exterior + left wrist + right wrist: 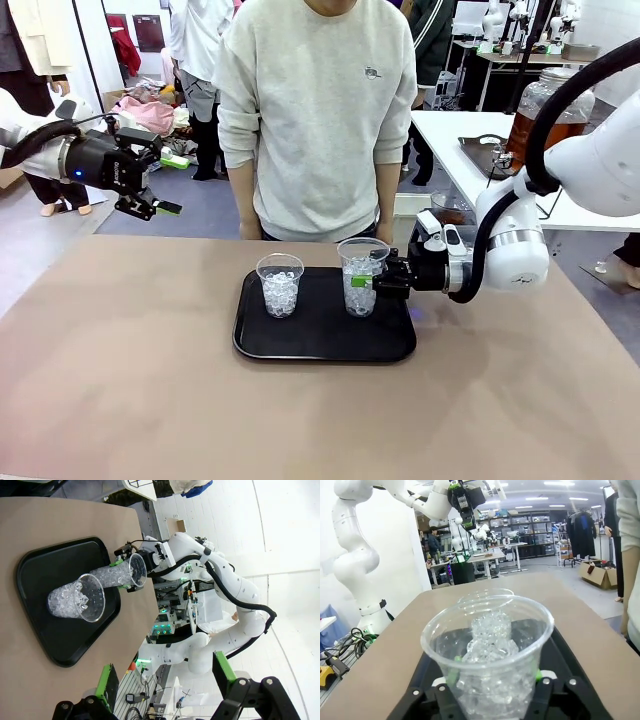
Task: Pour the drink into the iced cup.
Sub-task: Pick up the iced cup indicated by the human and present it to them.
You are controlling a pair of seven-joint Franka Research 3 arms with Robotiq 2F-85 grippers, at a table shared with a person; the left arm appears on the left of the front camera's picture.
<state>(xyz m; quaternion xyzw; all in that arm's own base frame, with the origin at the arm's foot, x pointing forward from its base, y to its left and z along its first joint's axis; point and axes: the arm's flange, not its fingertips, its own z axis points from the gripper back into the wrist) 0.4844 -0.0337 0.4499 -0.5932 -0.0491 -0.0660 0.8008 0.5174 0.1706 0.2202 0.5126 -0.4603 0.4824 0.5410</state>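
Right gripper (368, 283) (495, 669) clamps a clear plastic cup packed with ice (360, 272) (489, 645) from the right, with its green pads (538, 673) pressed to the middle of the cup's wall on either side. The cup is upright at the right half of a black rectangular plastic tray (320, 345) in the middle of a tan table (120, 380). A second clear plastic cup of ice (280, 287) (485, 596) stands on the tray's left half, near the first but not touching it.

An amber-brown drink (522, 135) sits in a big round glass dispenser jar (548, 100) on a white side table (450, 135) at the far right. It is well apart from the clamped cup and gripper, behind the right arm, whose black cable crosses in front of the jar.

At the far left, the left gripper (150, 207) (165, 677) hangs raised above the table's far-left corner, well apart from the tray. Its fingers are spread with nothing between them.

A person in a pale grey sweatshirt (315, 110) stands at the table's far edge, just behind the tray.
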